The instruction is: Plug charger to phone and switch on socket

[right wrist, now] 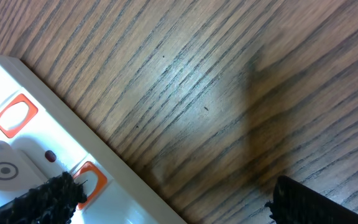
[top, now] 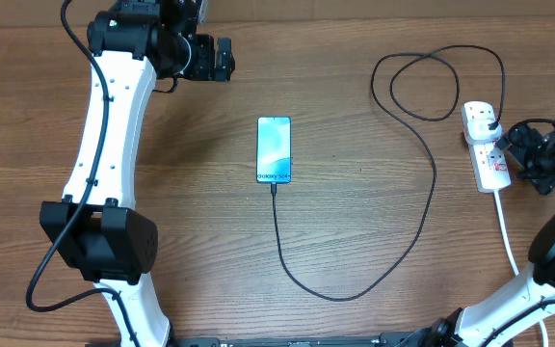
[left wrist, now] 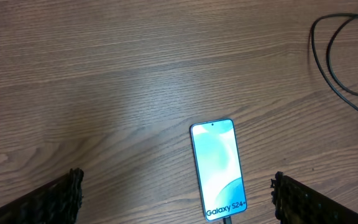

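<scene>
Since the long thin black charger cable looks seated at both ends, the step in hand is, I judge, the switch on the white oblong power strip with red switches. Nearest the work, the right tool sits just beside the strip, on the side away from the phone. Its jaws are spread wide with nothing between them.

In the right wrist view one dark fingertip overlaps the strip next to an orange-red rocker switch, and a second switch lies further along. I cannot tell whether the fingertip touches the plastic, or whether either switch is on.

To do this well, first pick the switch that serves the outlet holding the white plug. Press with one fingertip only, straight down on the rocker, and gently. The strip lies loose on the wooden bench, so a sideways push would likely slide it or tug the plug.

Farther off, the cable loops across the bench to the slim smartphone with the lit blue-to-white screen. It lies flat mid-bench with the connector at its bottom edge. Farthest, the left tool hovers beyond the phone, jaws spread and empty; it is best kept clear.
</scene>
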Motion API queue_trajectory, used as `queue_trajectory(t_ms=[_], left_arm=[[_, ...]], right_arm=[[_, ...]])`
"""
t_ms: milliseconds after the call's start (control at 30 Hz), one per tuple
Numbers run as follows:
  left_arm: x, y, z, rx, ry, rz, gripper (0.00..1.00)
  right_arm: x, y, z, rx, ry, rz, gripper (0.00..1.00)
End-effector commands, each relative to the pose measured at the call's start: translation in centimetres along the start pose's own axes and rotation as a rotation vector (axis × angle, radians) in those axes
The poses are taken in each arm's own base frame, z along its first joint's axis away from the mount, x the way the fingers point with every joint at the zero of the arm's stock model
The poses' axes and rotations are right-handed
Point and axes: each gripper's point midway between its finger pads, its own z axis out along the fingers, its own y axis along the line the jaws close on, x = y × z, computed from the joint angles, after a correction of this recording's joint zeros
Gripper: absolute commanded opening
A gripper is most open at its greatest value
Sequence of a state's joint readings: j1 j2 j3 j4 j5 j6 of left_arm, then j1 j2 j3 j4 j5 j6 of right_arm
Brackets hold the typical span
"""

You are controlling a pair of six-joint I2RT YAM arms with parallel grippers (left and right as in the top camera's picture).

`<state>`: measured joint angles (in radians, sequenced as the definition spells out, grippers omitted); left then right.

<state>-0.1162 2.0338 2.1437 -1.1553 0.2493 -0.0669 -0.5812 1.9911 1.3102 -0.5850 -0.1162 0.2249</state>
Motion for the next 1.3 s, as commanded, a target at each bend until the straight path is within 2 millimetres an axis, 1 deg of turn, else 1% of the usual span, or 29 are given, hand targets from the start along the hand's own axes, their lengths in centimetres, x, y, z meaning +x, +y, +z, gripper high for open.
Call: queue_trajectory(t_ms=[0, 200, 467, 633, 733, 800, 833, 900, 967, 1033, 1067, 1100, 1133, 1167, 1200, 1233, 1267], left_arm=[[0.2, 0.1, 0.4, -0.005, 0.01, 0.015, 1.0], [0.2, 0.1, 0.4, -0.005, 0.01, 0.015, 1.0], [0.2, 0.1, 0.4, -0.005, 0.01, 0.015, 1.0], [0.2, 0.1, 0.4, -0.005, 0.01, 0.015, 1.0], [0.2, 0.1, 0.4, -0.005, 0.01, 0.015, 1.0], [0.2, 0.1, 0.4, -0.005, 0.01, 0.014, 1.0], [0.2, 0.1, 0.4, -0.005, 0.01, 0.015, 1.0], [0.2, 0.1, 0.4, -0.005, 0.01, 0.014, 1.0], [0.2, 0.1, 0.4, -0.005, 0.01, 0.014, 1.0], [0.2, 0.1, 0.4, -0.005, 0.01, 0.015, 1.0], [0.2, 0.1, 0.4, -0.005, 0.01, 0.015, 1.0], [0.2, 0.1, 0.4, -0.005, 0.01, 0.015, 1.0], [0.2, 0.1, 0.4, -0.005, 0.01, 0.015, 1.0], [0.2, 0.1, 0.4, -0.005, 0.01, 0.014, 1.0], [0.2, 0.1, 0.4, -0.005, 0.01, 0.015, 1.0], [0.2, 0.1, 0.4, -0.005, 0.01, 0.015, 1.0], [0.2, 0.1, 0.4, -0.005, 0.01, 0.014, 1.0]], right_arm=[[1.3, 0.4, 0.8, -0.015, 0.045, -0.024, 1.0], [1.6, 0.3, 1.1, -0.012, 0.059, -0.024, 1.0], [2.6, 0.9, 2.0, -0.014, 0.092, -0.073, 1.0], [2.8, 0.8, 2.0, -0.012, 0.1, -0.071, 1.0], [2.4, 0.6, 1.3, -0.008, 0.096, -0.053, 1.0], [1.4, -0.1, -0.1, 0.013, 0.065, -0.004, 1.0], [0.8, -0.8, -1.2, 0.036, 0.037, 0.039, 1.0], [-0.9, -2.0, -4.4, 0.062, -0.04, 0.101, 1.0], [-1.7, -2.7, -6.5, 0.082, -0.089, 0.112, 1.0], [-2.6, -3.6, -9.8, 0.127, -0.162, 0.121, 1.0], [-2.8, -3.7, -10.9, 0.139, -0.184, 0.121, 1.0], [-2.9, -3.7, -12.2, 0.147, -0.208, 0.12, 1.0], [-2.7, -3.4, -14.1, 0.136, -0.231, 0.12, 1.0], [-2.1, -2.8, -15.6, 0.115, -0.238, 0.118, 1.0], [-1.4, -2.2, -16.9, 0.092, -0.236, 0.111, 1.0], [-0.8, -1.8, -17.8, 0.075, -0.232, 0.106, 1.0], [0.6, -0.9, -19.4, 0.039, -0.219, 0.094, 1.0]])
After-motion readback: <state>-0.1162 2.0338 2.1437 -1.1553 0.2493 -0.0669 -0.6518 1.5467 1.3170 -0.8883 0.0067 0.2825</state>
